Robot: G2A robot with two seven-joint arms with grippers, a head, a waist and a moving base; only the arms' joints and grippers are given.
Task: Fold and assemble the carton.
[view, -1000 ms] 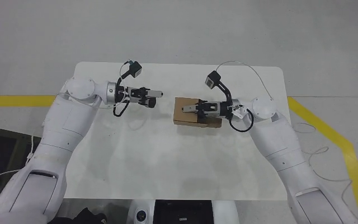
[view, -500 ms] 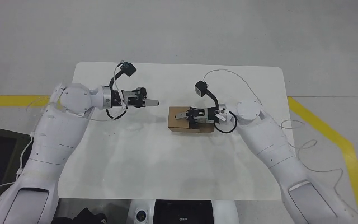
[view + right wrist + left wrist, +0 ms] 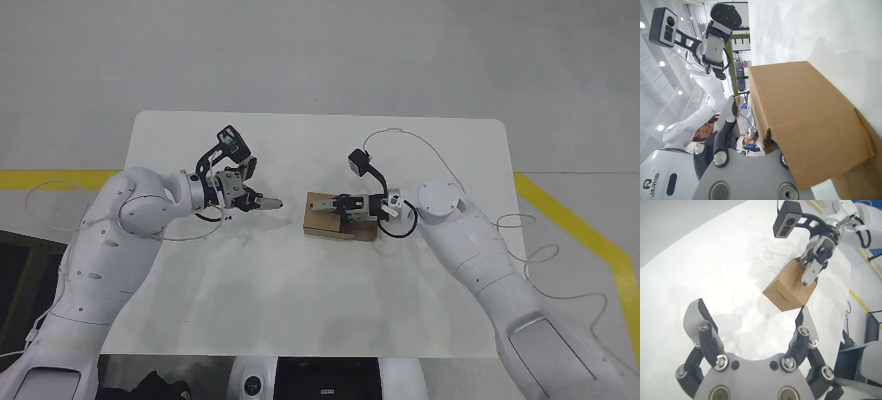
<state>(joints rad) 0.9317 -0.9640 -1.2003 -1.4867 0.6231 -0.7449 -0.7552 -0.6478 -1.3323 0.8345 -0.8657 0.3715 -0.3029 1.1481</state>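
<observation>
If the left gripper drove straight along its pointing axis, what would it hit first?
Probably the carton: its closed end lies ahead of the open left gripper, a bit toward one finger, with bare table between. Height is unclear, so it might skim over.

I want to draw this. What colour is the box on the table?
Plain brown; the carton shows best in the left wrist view.

Open table (image 3: 300, 290) lies between the left gripper (image 3: 751, 308) and the closed end of the carton (image 3: 785, 291) facing it, and along both long sides; the right gripper (image 3: 325, 207) sits over the carton's top, blocking approach from above.
</observation>
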